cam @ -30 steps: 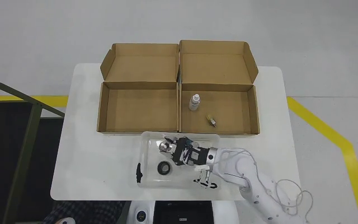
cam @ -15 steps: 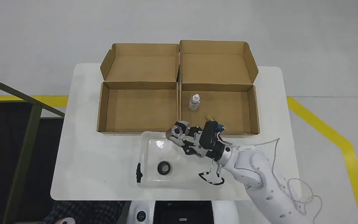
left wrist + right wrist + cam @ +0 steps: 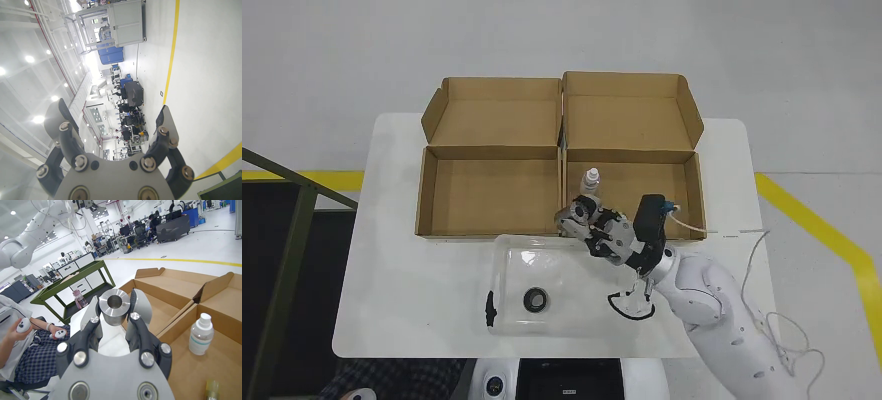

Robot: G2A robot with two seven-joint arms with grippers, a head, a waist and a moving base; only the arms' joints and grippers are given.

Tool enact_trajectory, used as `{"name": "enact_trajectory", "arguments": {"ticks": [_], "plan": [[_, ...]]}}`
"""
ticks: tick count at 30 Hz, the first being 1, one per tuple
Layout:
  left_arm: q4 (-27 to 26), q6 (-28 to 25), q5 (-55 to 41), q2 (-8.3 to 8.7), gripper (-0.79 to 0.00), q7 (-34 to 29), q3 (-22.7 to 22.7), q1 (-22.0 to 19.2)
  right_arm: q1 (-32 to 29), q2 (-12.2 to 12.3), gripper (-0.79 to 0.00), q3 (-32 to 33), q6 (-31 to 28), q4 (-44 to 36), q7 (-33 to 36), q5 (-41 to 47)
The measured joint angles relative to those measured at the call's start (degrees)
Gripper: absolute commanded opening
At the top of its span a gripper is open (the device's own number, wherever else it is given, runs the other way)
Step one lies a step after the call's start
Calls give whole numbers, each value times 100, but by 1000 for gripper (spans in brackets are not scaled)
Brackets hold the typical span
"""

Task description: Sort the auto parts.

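My right gripper (image 3: 115, 298) is shut on a shiny metal cylinder (image 3: 114, 308) with a hole through its middle. From above, the right gripper (image 3: 580, 216) holds the cylinder (image 3: 583, 209) over the near left corner of the right cardboard box (image 3: 682, 225). That box holds a white bottle (image 3: 589, 181) (image 3: 200, 336) and a small brass fitting (image 3: 211, 389). The left cardboard box (image 3: 492, 195) has nothing in it. My left gripper (image 3: 113, 105) is open, holds nothing and points level across the room.
A clear plastic tray (image 3: 512, 262) lies on the white table (image 3: 392, 250) in front of the boxes. In it are a black ring (image 3: 535, 299) and a black part (image 3: 488, 308) at its left rim.
My right gripper has risen out of the clear tray with the metal cylinder and travelled toward the boxes, from the tray's far left part to the right box's near corner.
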Motion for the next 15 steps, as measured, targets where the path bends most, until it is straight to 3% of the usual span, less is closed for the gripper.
{"name": "enact_trajectory", "arguments": {"ticks": [15], "plan": [[0, 0, 0, 0, 0, 0, 0, 0, 138, -47, -785, 26, 44, 136, -130, 402]]}}
